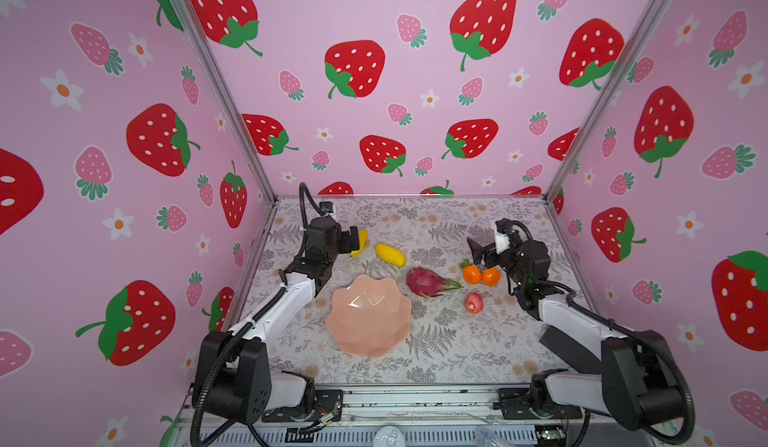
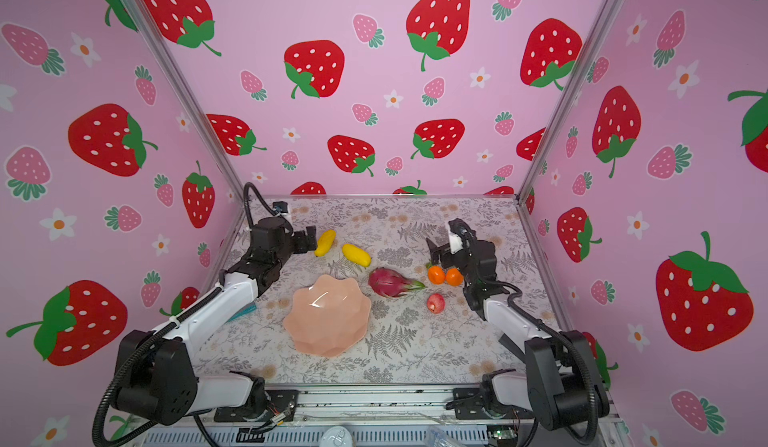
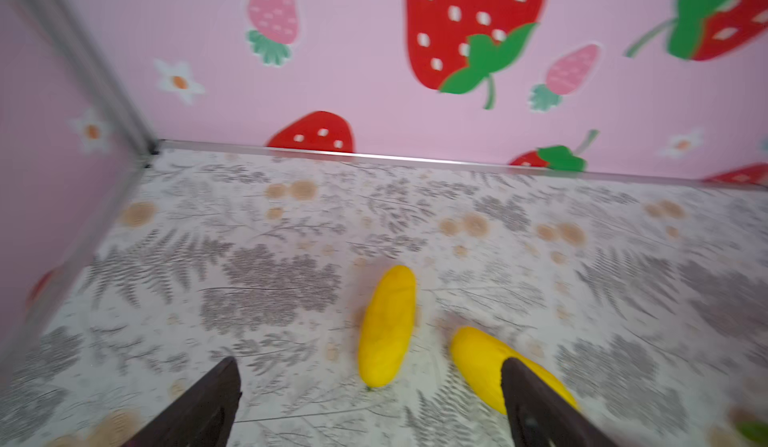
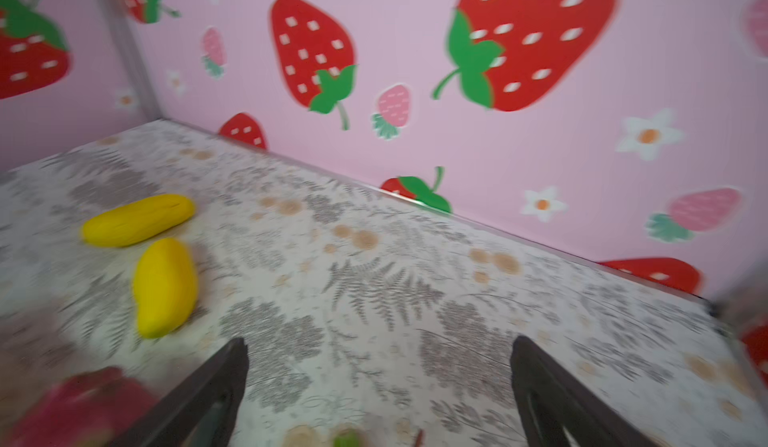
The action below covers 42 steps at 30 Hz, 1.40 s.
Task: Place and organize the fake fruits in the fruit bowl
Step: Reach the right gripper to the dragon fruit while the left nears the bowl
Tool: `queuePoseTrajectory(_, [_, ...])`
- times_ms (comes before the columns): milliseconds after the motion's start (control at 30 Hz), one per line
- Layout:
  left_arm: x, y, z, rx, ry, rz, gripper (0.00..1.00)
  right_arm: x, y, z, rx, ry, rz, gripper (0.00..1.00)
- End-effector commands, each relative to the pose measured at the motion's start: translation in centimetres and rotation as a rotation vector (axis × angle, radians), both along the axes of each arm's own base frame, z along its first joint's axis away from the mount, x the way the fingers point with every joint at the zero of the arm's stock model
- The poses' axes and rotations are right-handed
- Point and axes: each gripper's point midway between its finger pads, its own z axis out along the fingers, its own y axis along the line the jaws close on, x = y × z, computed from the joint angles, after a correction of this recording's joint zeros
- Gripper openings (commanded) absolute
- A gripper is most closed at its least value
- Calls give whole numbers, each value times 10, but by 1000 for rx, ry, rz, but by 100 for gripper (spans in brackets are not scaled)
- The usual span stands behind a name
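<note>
On the table (image 1: 457, 341) right of the empty bowl (image 1: 368, 320), the dragon fruit should be pinched across its middle by the right gripper, whose fingers (image 3: 208, 403) are apart (the left gripper's too).

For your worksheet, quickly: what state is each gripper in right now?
Left gripper: open, holding nothing.
Right gripper: open, holding nothing.
</note>
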Motion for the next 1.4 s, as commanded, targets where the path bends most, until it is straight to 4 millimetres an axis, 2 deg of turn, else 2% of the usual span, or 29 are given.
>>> queuePoseTrajectory(0, [-59,-73,-20,-64,246,-327,99,-46,42,-40,-75,106,347,99])
queuePoseTrajectory(67, [-86,-92,-22,-70,288,-415,99,-57,60,-48,-126,115,468,99])
queuePoseTrajectory(133, [-108,-98,-27,-69,318,-461,99,-63,72,-52,-149,136,556,99])
queuePoseTrajectory(300, [-150,-103,-32,-80,367,-569,99,-81,97,-49,-178,102,699,99])
queuePoseTrajectory(400, [-164,-101,-32,-77,364,-612,99,-84,111,-61,-227,103,737,99])
queuePoseTrajectory(467, [-167,-96,-31,-56,356,-610,99,-83,119,-72,-258,135,755,99])
queuePoseTrajectory(600, [-165,-89,-28,-34,329,-579,99,-80,127,-82,-280,163,784,99])
queuePoseTrajectory(733, [-161,-87,-32,-38,327,-547,99,-66,128,-93,-335,136,701,99])
queuePoseTrajectory(1067, [-161,-86,-37,-36,333,-535,99,-72,139,-125,-350,280,770,99])
queuePoseTrajectory(1300, [-161,-84,-34,-39,319,-529,99,-68,145,-139,-350,375,766,100])
queuePoseTrajectory(1367, [-162,-84,-33,-40,318,-531,99,-68,145,-143,-354,401,771,94])
